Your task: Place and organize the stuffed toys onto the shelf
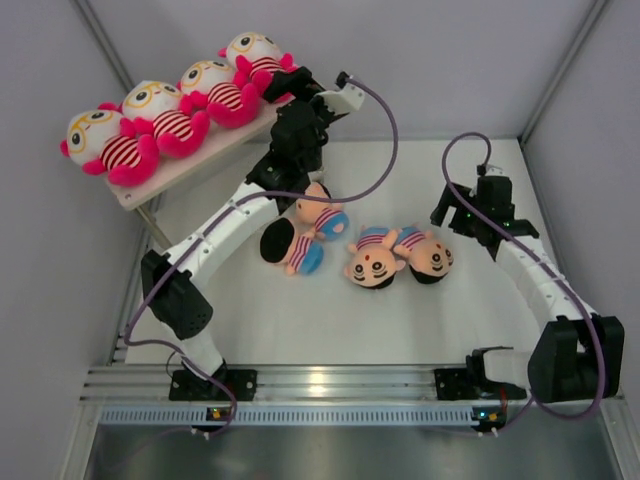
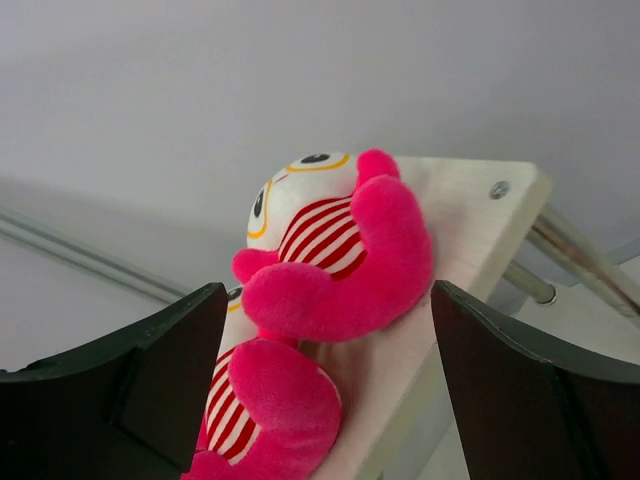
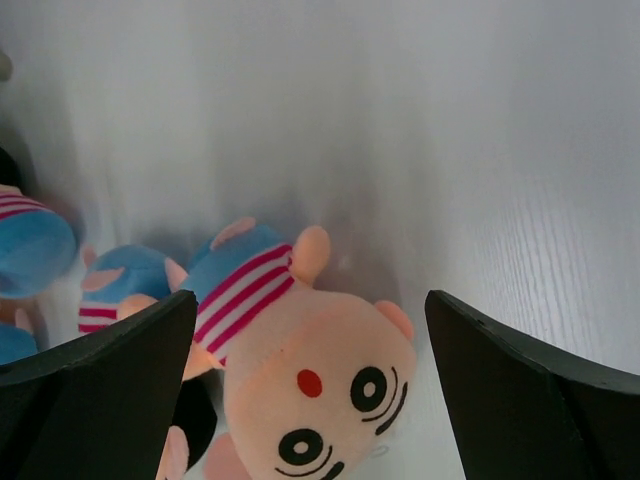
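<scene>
The shelf stands at the back left. Four white-headed pink toys lie in a row on its board, from the left one to the right one. My left gripper is open and empty at the board's right end, next to the last pink toy; the board shows under that toy. Four peach-faced toys lie on the table: two by the left arm, two in the middle. My right gripper is open and hovers over the rightmost one.
Grey walls enclose the table on the left, back and right. A thin metal shelf leg stands near the left arm's elbow. A rail with both arm bases runs along the near edge. The shelf has no lower tier.
</scene>
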Robot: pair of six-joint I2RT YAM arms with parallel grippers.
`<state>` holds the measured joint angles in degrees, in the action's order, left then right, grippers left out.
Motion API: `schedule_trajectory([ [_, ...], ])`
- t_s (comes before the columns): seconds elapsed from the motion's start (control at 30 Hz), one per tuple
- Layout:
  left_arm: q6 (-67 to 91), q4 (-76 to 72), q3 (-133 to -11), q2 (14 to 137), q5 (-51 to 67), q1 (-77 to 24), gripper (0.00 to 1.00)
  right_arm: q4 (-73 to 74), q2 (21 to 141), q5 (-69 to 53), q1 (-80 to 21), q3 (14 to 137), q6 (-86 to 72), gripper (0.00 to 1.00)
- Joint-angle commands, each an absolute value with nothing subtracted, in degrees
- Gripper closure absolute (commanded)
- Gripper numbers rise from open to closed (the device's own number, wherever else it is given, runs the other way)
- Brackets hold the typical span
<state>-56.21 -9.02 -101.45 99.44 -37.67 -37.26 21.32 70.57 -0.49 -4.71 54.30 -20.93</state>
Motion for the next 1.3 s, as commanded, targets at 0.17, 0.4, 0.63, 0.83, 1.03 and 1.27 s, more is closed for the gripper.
schedule_trajectory([
  [0.17,-56.19,-5.67,-103.71,95.01,-42.79,-50.33,0.08,19.26,68.38,-7.55,-4.66,41.32,-28.3,0.03],
  [0.4,-27.17,35.21,-103.64,86.51,-27.99,-56.95,0.02,16.35,71.1,-7.91,-4.83,36.22,-29.71,0.07],
  [0.63,-24.79,48.6,-81.5,74.46,-3.45,-53.27,0.02,16.42,65.67,-9.06,-4.22,36.29,-27.34,1.0],
  [0.83,-29.96,50.88,-70.33,67.77,-2.54,-51.07,0.02,21.69,62.22,-17.83,-5.35,57.27,-12.41,1.0],
  [1.03,-33.3,50.8,-66.27,59.69,-1.59,-50.8,0.02,49.02,78.47,-14.76,-24.4,88.04,11.93,1.0],
  [1.27,-54.55,47.81,-59.16,41.76,9.04,-50.71,0.02,51.07,85.43,-25.46,-41.04,90.09,24.25,1.0],
])
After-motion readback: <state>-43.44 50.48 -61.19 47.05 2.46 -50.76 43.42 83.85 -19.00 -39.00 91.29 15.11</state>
